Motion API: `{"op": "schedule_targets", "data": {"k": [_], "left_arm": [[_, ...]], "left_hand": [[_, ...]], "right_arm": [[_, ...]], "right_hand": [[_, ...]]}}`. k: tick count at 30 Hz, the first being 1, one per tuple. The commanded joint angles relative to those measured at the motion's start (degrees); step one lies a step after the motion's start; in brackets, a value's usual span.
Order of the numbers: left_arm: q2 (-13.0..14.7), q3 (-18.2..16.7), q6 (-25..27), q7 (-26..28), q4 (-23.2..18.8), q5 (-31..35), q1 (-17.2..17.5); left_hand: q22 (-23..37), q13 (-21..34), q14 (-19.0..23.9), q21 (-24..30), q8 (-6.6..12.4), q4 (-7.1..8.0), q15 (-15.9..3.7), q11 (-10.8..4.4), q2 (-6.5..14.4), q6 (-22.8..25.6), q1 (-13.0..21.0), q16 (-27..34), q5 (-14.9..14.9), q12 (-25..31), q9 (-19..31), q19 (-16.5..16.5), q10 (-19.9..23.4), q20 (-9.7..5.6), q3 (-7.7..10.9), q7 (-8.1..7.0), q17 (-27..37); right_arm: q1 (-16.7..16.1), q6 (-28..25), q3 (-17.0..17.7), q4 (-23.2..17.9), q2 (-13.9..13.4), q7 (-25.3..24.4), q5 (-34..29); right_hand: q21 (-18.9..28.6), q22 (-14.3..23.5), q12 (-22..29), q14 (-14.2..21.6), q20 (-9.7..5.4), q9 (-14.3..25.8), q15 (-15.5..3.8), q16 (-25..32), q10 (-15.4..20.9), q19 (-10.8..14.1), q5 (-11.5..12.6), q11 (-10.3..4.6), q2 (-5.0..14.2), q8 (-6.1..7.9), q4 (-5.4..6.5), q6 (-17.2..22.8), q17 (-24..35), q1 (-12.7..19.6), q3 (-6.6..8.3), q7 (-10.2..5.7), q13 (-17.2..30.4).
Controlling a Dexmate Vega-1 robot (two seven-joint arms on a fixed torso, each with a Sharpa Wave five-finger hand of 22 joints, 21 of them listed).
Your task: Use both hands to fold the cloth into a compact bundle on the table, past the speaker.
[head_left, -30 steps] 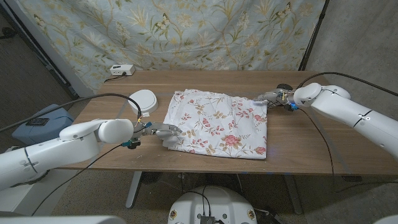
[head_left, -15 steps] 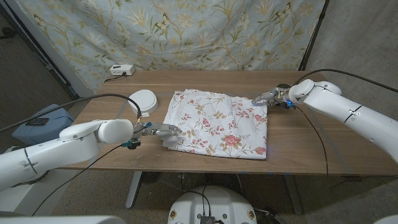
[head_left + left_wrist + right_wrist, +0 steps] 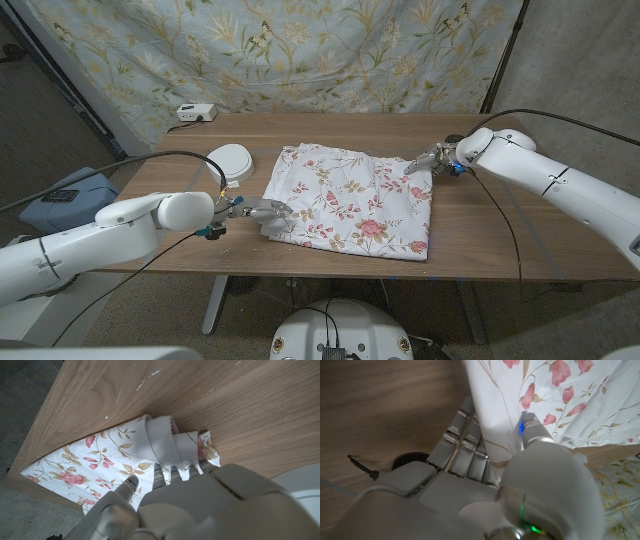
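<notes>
**Both hands at opposite corners of cloth**

White cotton cloth printed with red and pink flowers (image 3: 352,198) lies spread on the brown wooden table (image 3: 500,235), roughly mid-table, one layer folded over, lower edge near the table's front edge.

Left hand (image 3: 256,211): at the cloth's near-left corner. In the left wrist view the fingers (image 3: 131,483) are open at a bunched fold of the fabric (image 3: 165,450); corner is lifted and rolled over the fingers. Hand does not hold cloth.

Right hand (image 3: 432,159): at the cloth's far-right corner. In the right wrist view a strip of fabric (image 3: 492,420) runs between thumb and fingers (image 3: 462,442); pinched, held.

Round white flat speaker (image 3: 231,162) sits on the table just beyond the left hand, beside the cloth's left edge, not touching it as far as visible.

Small white box with a cable (image 3: 196,113) at the far-left corner of the table. Floral backdrop curtain (image 3: 300,50) hangs behind.
</notes>
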Motion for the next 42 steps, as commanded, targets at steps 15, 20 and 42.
{"op": "schedule_targets", "data": {"k": [15, 20, 42], "left_arm": [[0.3, -0.4, -0.7, 1.4, 0.9, -1.9, 0.9], [0.4, -0.6, -0.6, 1.8, 0.9, -2.2, 1.1], [0.4, -0.8, -2.2, 2.0, 2.1, -4.0, 1.2]], "left_hand": [[0.2, 0.1, 0.3, 0.5, 0.03, -0.19, 0.05, 0.01, -0.1, 0.4, 0.7, -0.2, 0.1, 0.0, 0.0, 0.5, 0.1, 0.26, 1.03, -0.36, 0.0], [0.2, 0.1, 0.3, 0.5, 0.02, -0.25, 0.08, 0.09, -0.1, 0.5, 0.8, -0.3, 0.1, -0.1, 0.0, 0.5, 0.1, 0.3, 1.23, -0.33, -0.1], [0.2, 0.1, 0.5, 0.4, -0.04, -0.52, 0.12, 0.09, -0.3, 0.5, 1.1, -0.4, 0.1, -0.1, 0.0, 0.7, 0.1, 0.3, 1.94, -0.46, -0.2]], "right_arm": [[9.2, -7.4, -6.5, -0.9, 2.7, 5.6, -1.6], [10.2, -8.3, -6.8, -1.0, 2.8, 6.7, -0.6], [13.0, -11.1, -6.3, -2.8, 3.2, 6.7, 4.2]], "right_hand": [[3.9, 0.6, 0.9, 9.4, -3.09, 2.7, -4.6, 0.1, 10.4, 6.0, -1.7, -4.96, 1.06, 5.7, 0.22, 12.6, 3.9, 6.2, 0.34, -2.03, -2.6], [4.3, 0.6, 0.8, 10.3, -3.17, 3.2, -4.6, -0.2, 11.2, 6.3, -1.9, -4.8, 1.37, 6.64, 0.22, 13.7, 4.1, 6.9, 0.44, -2.42, -2.8], [5.6, 0.8, 0.0, 12.3, -3.1, 4.1, -4.54, -1.9, 12.1, 6.5, -2.7, -3.73, 2.54, 8.87, 0.26, 15.6, 4.9, 9.2, 0.77, -1.4, -2.8]]}}
